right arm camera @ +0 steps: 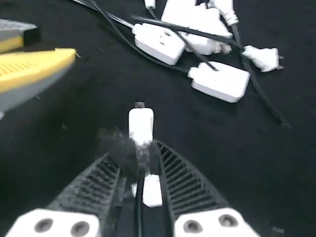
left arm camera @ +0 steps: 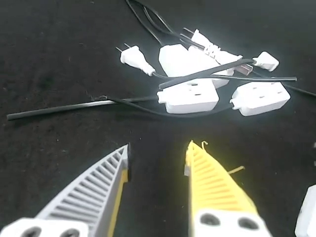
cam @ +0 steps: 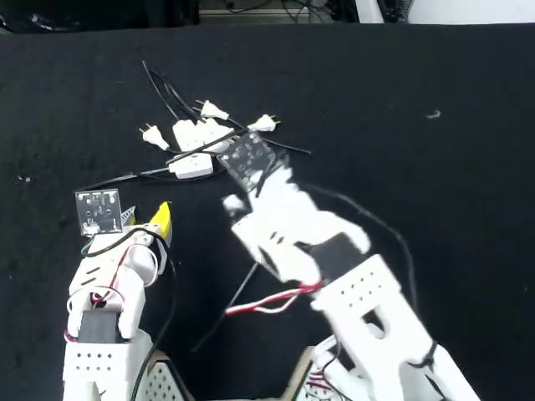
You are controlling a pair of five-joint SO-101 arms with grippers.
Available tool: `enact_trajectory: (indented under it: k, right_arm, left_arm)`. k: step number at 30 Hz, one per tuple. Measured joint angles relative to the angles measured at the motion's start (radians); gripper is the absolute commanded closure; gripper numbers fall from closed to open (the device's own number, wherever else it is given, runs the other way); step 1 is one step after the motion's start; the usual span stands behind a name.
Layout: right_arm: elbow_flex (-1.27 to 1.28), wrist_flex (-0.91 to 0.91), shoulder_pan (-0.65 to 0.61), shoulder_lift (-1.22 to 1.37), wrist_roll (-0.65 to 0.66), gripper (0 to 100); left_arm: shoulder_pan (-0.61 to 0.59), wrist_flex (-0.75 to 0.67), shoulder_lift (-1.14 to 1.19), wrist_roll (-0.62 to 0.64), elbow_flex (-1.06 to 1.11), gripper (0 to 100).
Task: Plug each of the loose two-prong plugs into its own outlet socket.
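Two-prong plugs (cam: 152,135) and white outlet sockets (cam: 194,165) lie tangled in black cords (cam: 159,88) toward the far side of the black table (cam: 435,209). Right gripper (right arm camera: 140,148) is clamped on one white plug (right arm camera: 140,122), prongs pointing away from the wrist, near the sockets. Left gripper (left arm camera: 157,153) hovers close by, grey and yellow fingers (left arm camera: 212,182) spread apart. A dotted square card (cam: 99,210) beside the left arm is unreadable. Black tabletop stretches wide to the tangle's right.
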Motion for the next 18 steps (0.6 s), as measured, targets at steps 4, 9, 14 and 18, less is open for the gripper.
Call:
enact_trajectory:
  k: [4, 9, 14, 18]
  right_arm:
    - [-0.157, 0.229, 0.051, 0.018, 0.144, 98.8]
    - [-0.308, 0.396, 0.097, 0.270, 0.227, 98.8]
    - [-0.402, 0.443, 0.149, 0.456, 0.315, 98.8]
    - [-0.471, 0.463, 0.187, 0.588, 0.367, 98.8]
  left_arm:
    - [0.000, 0.000, 0.000, 0.000, 0.000, 81]
    - [0.000, 0.000, 0.000, 0.000, 0.000, 81]
    - [0.000, 0.000, 0.000, -0.002, 0.000, 81]
    - [0.000, 0.000, 0.000, -0.002, 0.000, 81]
